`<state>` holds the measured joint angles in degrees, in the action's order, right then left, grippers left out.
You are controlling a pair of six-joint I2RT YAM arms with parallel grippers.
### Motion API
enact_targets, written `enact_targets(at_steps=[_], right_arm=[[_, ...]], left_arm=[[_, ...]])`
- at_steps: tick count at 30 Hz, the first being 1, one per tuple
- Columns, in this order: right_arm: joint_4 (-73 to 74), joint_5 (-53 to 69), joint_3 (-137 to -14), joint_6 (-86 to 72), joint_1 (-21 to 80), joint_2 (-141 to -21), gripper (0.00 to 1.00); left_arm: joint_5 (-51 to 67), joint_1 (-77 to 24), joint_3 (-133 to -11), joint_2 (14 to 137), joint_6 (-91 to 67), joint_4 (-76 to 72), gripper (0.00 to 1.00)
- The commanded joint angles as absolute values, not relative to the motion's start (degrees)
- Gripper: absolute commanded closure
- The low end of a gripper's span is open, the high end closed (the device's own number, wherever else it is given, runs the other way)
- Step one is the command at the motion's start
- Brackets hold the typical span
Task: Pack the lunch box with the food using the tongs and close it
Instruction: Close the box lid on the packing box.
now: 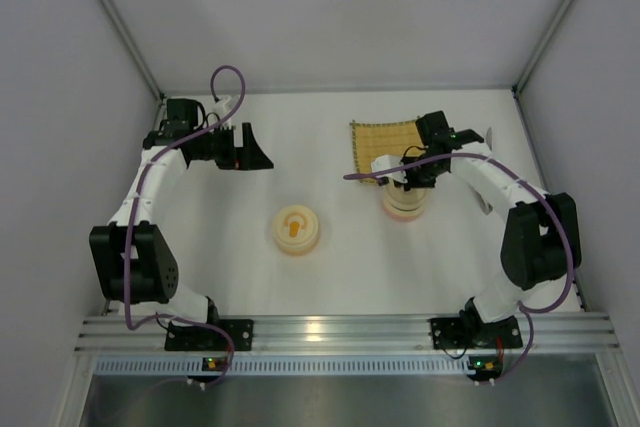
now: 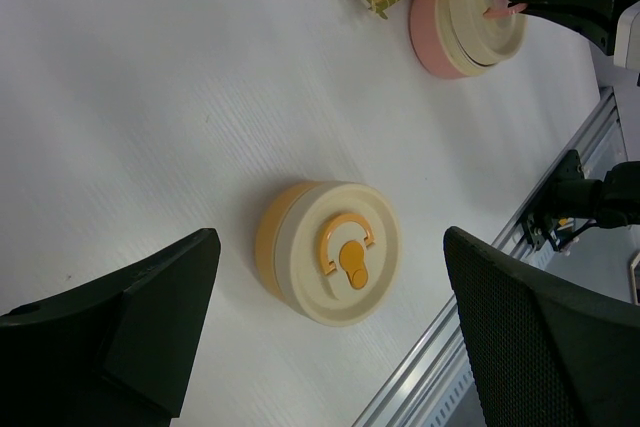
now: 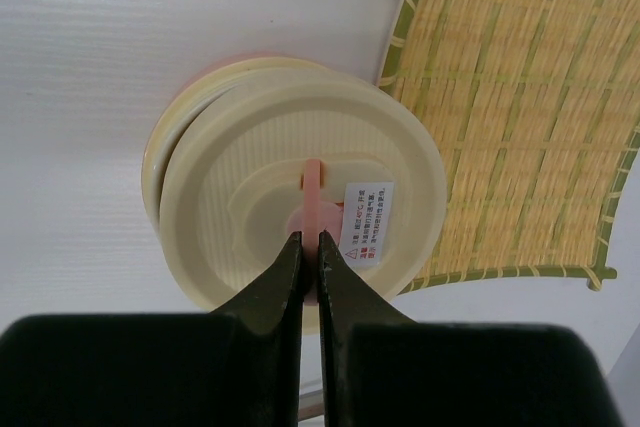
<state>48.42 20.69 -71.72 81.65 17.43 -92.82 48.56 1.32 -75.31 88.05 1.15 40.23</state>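
- Closing step, likely: your right gripper [image 3: 309, 240] clamps the lid handle [image 3: 312, 192]; the lid [image 3: 240, 177] sits askew over the lunch box [image 1: 404, 211], right half of the table [image 1: 340, 282].
- Next: centre it, then lower. Your left gripper [image 2: 330, 247] has its fingers wide apart, holding nothing.

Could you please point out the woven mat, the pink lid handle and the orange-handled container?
woven mat [image 3: 510, 117]: right wrist view, centre of weave.
pink lid handle [image 3: 312, 192]: right wrist view, upper strip.
orange-handled container [image 2: 338, 252]: left wrist view, lid centre.

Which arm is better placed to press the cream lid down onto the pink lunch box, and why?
Right. Its fingers are shut on the pink handle of the cream lid, which sits skewed over the pink lunch box. The left arm's fingers stand open, far off, holding nothing.
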Motion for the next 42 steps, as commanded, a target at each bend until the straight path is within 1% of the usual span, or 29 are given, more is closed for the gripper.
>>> enact_targets(at_steps=[1, 17, 42], right_arm=[[47.6, 22.8, -72.6, 82.8, 16.7, -93.1, 1.0], [47.7, 24.3, -71.1, 81.1, 16.6, -90.9, 1.0], [46.0, 24.2, -69.9, 79.4, 16.7, -92.1, 1.0]], left_arm=[[49.2, 1.5, -76.6, 88.3, 0.7, 37.8, 0.02], [48.5, 1.6, -76.3, 88.3, 0.8, 37.6, 0.02], [48.5, 1.5, -76.6, 89.1, 0.5, 37.2, 0.02]])
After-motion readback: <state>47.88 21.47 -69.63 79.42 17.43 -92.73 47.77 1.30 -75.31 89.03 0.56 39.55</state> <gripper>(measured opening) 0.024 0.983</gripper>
